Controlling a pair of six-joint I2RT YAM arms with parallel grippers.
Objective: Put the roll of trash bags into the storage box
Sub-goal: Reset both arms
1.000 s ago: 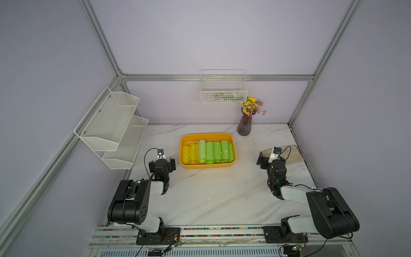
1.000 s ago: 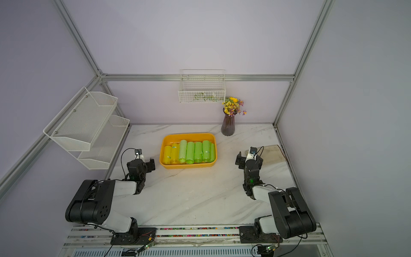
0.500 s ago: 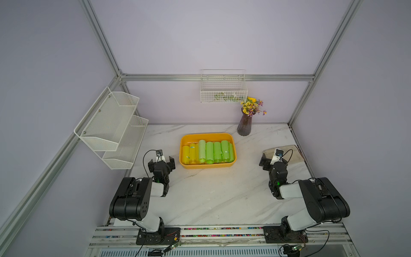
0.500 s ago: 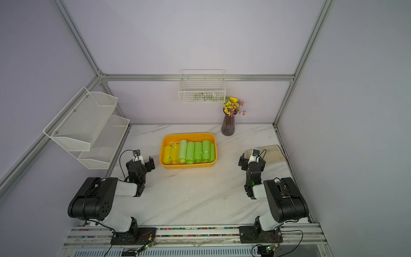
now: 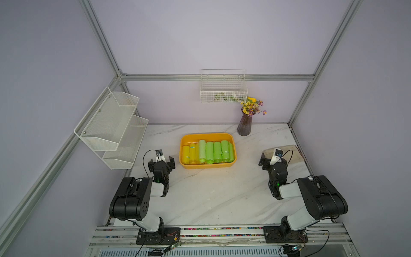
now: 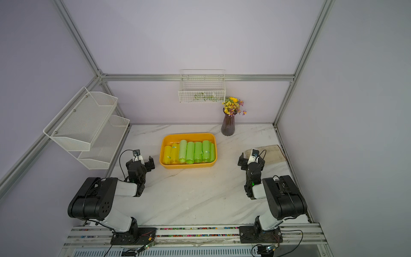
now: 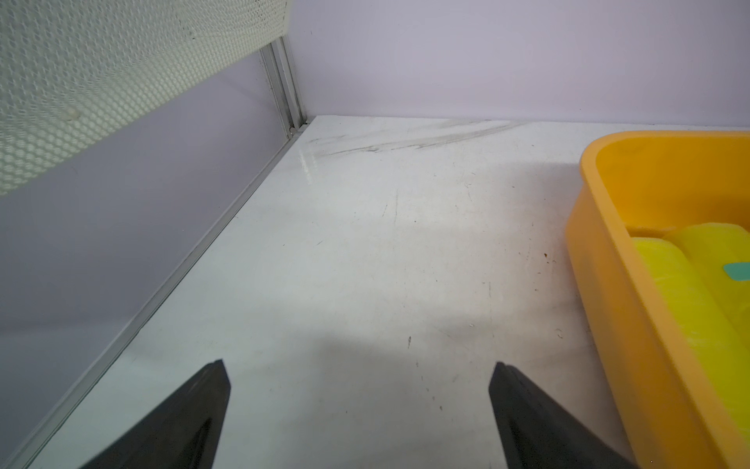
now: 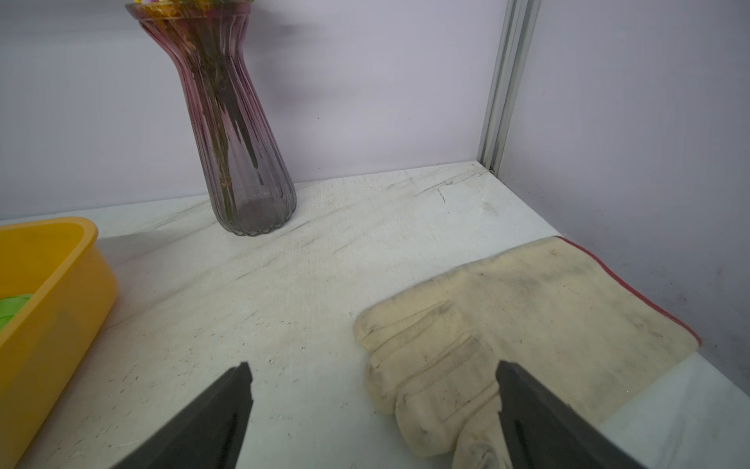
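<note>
The storage box [image 5: 208, 134], an orange-yellow tub, sits mid-table in both top views and holds several rolls of trash bags side by side: yellow rolls [image 5: 185, 154] at its left end, green rolls [image 5: 209, 152] filling the rest. My left gripper [image 5: 161, 161] rests low just left of the box, open and empty, over bare table in the left wrist view [image 7: 359, 367]; the box wall [image 7: 600, 284] and a yellow roll [image 7: 682, 292] show beside it. My right gripper [image 5: 274, 159] is open and empty to the right of the box, its fingers over a glove's fingertips [image 8: 371, 367].
A cream work glove [image 8: 527, 308] lies flat by the right wall. A purple glass vase [image 5: 244, 126] with flowers stands behind the box's right end. A white wire basket [image 5: 223, 95] hangs on the back wall, a white mesh two-tier shelf [image 5: 111, 124] on the left wall.
The right arm has folded back toward its base, its upper link now raised, and its gripper has shifted slightly right. The left arm has barely moved. Both grippers stay open.
</note>
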